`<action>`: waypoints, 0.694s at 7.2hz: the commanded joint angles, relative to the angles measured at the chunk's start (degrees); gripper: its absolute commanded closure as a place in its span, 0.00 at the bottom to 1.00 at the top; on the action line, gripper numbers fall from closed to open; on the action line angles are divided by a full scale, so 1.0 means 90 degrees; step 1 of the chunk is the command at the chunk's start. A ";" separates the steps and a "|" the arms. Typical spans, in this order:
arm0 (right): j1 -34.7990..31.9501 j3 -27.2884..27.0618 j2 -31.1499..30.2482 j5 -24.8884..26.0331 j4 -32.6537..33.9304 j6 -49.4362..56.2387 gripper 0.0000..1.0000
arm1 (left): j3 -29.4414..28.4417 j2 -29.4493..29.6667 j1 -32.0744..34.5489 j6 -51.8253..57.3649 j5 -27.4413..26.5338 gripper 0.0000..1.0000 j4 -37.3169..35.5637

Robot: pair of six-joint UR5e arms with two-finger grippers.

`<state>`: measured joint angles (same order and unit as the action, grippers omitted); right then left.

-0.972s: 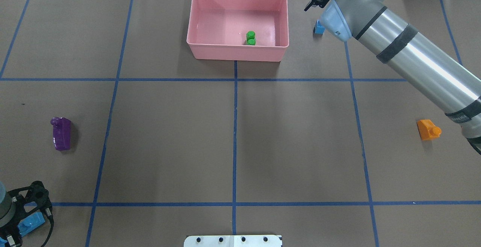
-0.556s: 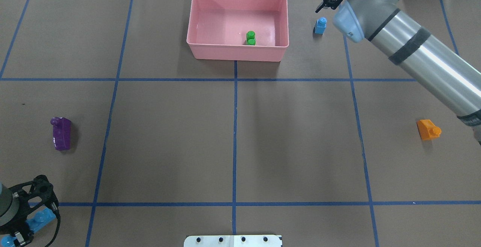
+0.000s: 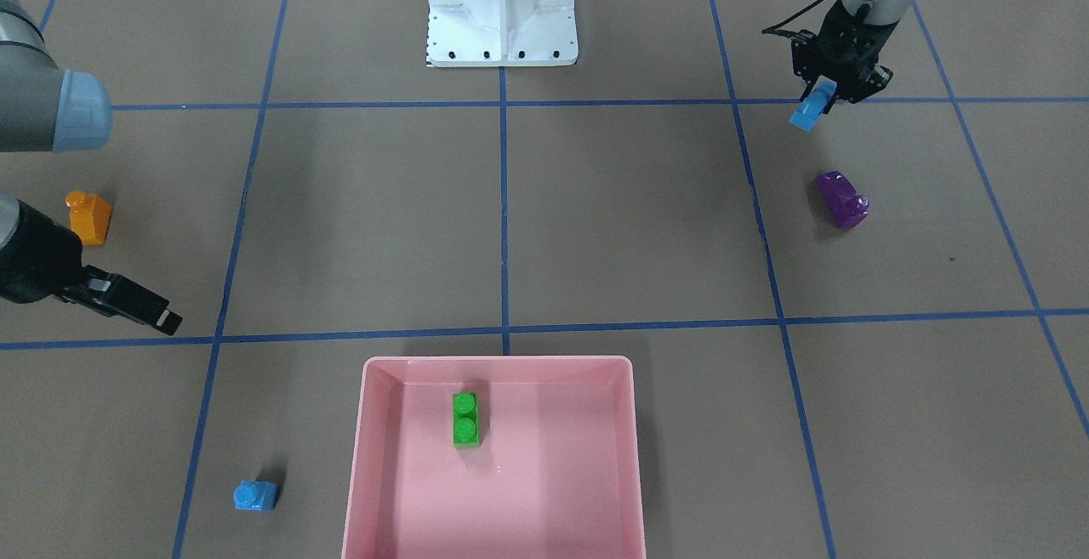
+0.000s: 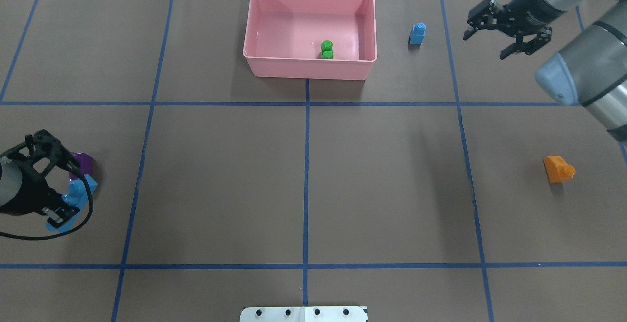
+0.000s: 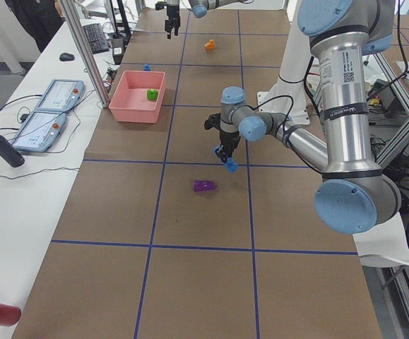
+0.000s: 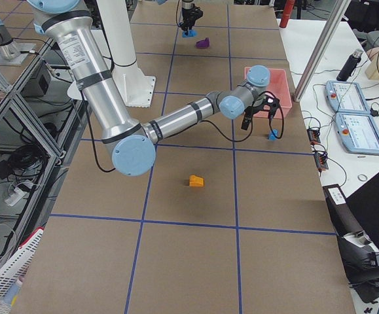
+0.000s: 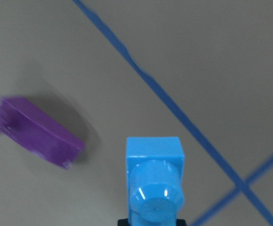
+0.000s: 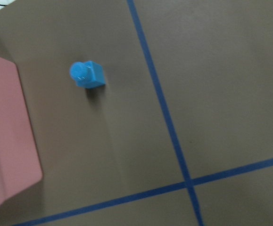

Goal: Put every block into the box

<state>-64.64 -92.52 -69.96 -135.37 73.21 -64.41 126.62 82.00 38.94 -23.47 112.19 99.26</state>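
Out on the robot's left, the long blue brick (image 4: 81, 188) is clamped in the left gripper (image 4: 66, 192), near the purple brick (image 3: 842, 199) | carry step is judged in hand; a long swing to the box (image 4: 308, 68) is called for | right gripper (image 4: 485, 43) is held open near the small blue brick (image 4: 417, 33).
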 commanded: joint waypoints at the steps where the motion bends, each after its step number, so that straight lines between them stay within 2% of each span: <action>1: 0.0005 -0.0704 -0.1642 0.0070 -0.0010 0.1135 0.00 | -0.0802 0.1651 0.0302 -0.1236 -0.0014 1.00 -0.0294; 3: 0.0208 -0.0833 -0.2525 0.0168 -0.0029 0.1610 0.00 | -0.1711 0.3546 0.0642 -0.2608 -0.0024 1.00 -0.0589; 5: 0.1065 -0.0775 -0.2656 0.0868 -0.0039 0.1805 0.00 | -0.3076 0.5430 0.0944 -0.4105 -0.0014 1.00 -0.0599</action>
<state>-59.36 -99.81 -92.86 -131.07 72.91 -49.32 106.10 120.38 45.32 -52.53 112.00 94.06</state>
